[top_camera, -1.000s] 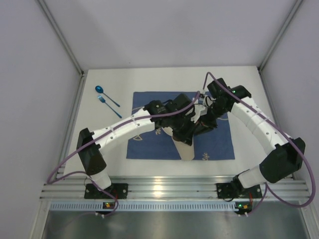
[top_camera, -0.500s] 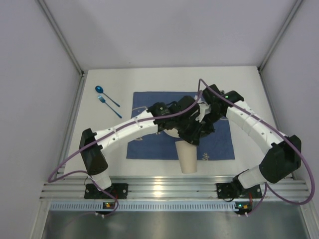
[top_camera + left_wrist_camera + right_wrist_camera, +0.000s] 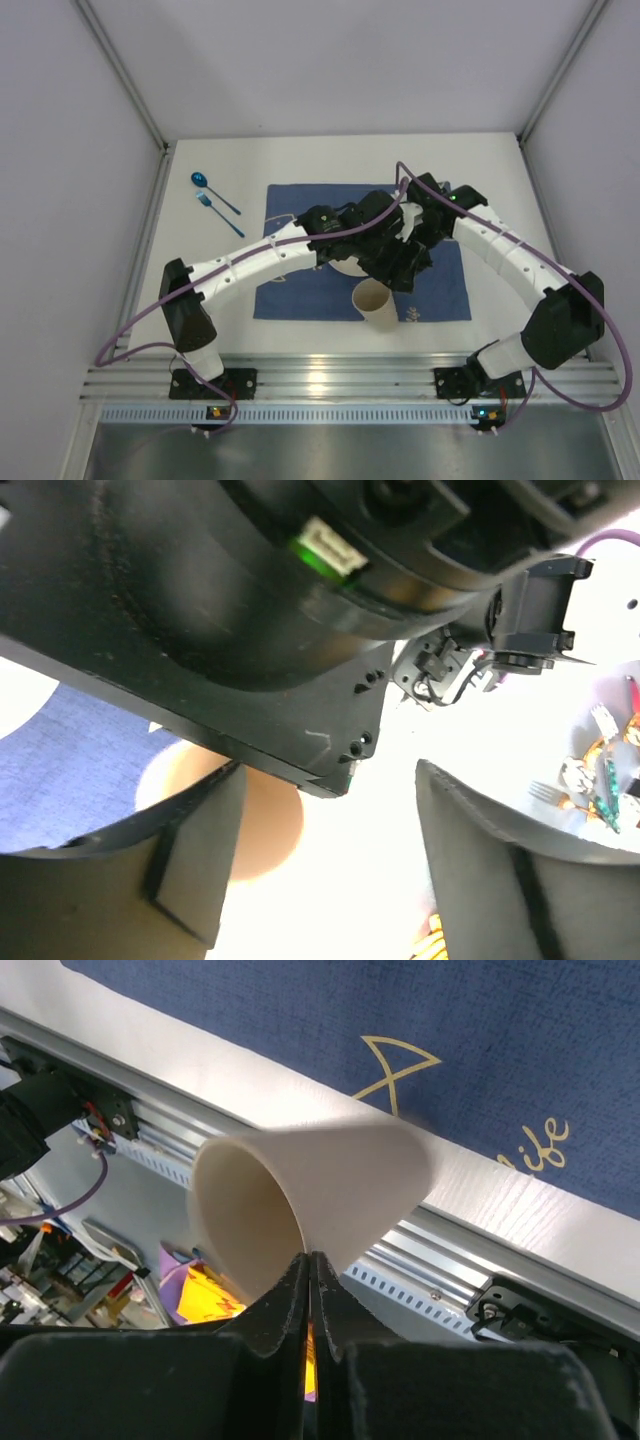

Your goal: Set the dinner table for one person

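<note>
A beige paper cup (image 3: 377,309) hangs tilted over the front edge of the dark blue fish-print mat (image 3: 300,290) on the white dinner table (image 3: 300,160). My right gripper (image 3: 311,1260) is shut on the cup (image 3: 320,1200), pinching its rim wall between both fingers. My left gripper (image 3: 330,850) stands open just beside the cup (image 3: 265,820), with nothing between its fingers (image 3: 190,850). In the top view both grippers overlap above the mat's middle, and a white plate (image 3: 343,266) is mostly hidden beneath them.
A blue spoon (image 3: 203,181) and a blue fork (image 3: 212,205) lie on the table left of the mat. The aluminium rail (image 3: 470,1250) runs along the table's near edge, just below the cup. Grey walls enclose the table on three sides.
My left gripper opened and let go of the cup. My right gripper closed on its rim, and the cup tipped more upright, its mouth now showing from above.
</note>
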Available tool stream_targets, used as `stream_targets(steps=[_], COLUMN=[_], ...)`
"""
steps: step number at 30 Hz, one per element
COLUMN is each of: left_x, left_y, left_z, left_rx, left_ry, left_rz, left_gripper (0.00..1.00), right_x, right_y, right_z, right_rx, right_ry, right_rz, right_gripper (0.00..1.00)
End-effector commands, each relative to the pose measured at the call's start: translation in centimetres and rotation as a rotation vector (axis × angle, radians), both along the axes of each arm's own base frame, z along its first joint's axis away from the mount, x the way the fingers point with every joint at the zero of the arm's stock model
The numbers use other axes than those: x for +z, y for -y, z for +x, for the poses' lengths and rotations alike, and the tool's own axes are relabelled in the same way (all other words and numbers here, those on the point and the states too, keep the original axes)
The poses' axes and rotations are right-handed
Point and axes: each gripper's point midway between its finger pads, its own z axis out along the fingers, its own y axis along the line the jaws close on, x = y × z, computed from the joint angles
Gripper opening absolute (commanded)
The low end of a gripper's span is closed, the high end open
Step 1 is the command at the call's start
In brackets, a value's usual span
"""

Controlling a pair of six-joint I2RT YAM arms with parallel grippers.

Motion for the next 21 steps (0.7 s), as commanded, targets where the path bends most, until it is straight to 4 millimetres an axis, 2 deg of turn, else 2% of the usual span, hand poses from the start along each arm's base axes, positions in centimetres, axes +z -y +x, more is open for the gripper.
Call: stream_targets(steps=[1,9,14,15,17,18,19,20,21], left_x=[7.9,8.5,8.4,9.3,9.3,11.2,10.3,10.3,12.2], left_y=[2.8,1.6,0.7,0.0,-1.6,-2.8,-4.2,-5.3,-7.5], left_z=[2.1,2.7,2.7,2.5,3.3,3.1,3.6,3.9,4.4], left_rx=[0.015,0.065,0.091,0.105,0.173,0.2,0.25,0.292,0.375], left_ry=[0.19,0.233,0.234,0.241,0.278,0.303,0.319,0.322,0.319], left_rz=[-0.248,-0.244,-0.228,-0.241,-0.223,-0.266,-0.237,-0.242,-0.312], left_gripper=[0.76,0.8,0.84,0.85,0.87,0.89,0.91,0.94,0.96], right_x=[0.2,1.5,2.1,2.1,2.0,2.1,2.1,1.7,1.5], right_y=[-0.2,1.1,1.5,1.5,1.0,0.7,0.4,0.4,0.2], right_z=[0.1,2.7,3.3,3.2,2.9,2.6,2.6,2.4,2.1], right_rx=[0.036,0.016,0.018,0.022,0.025,0.032,0.034,0.038,0.041], right_ry=[0.056,0.119,0.132,0.131,0.12,0.121,0.129,0.125,0.121], right_rz=[-0.002,-0.045,-0.061,-0.058,-0.03,-0.018,-0.008,-0.018,-0.025], right_gripper=[0.0,0.0,0.0,0.0,0.03,0.13,0.29,0.63,0.76])
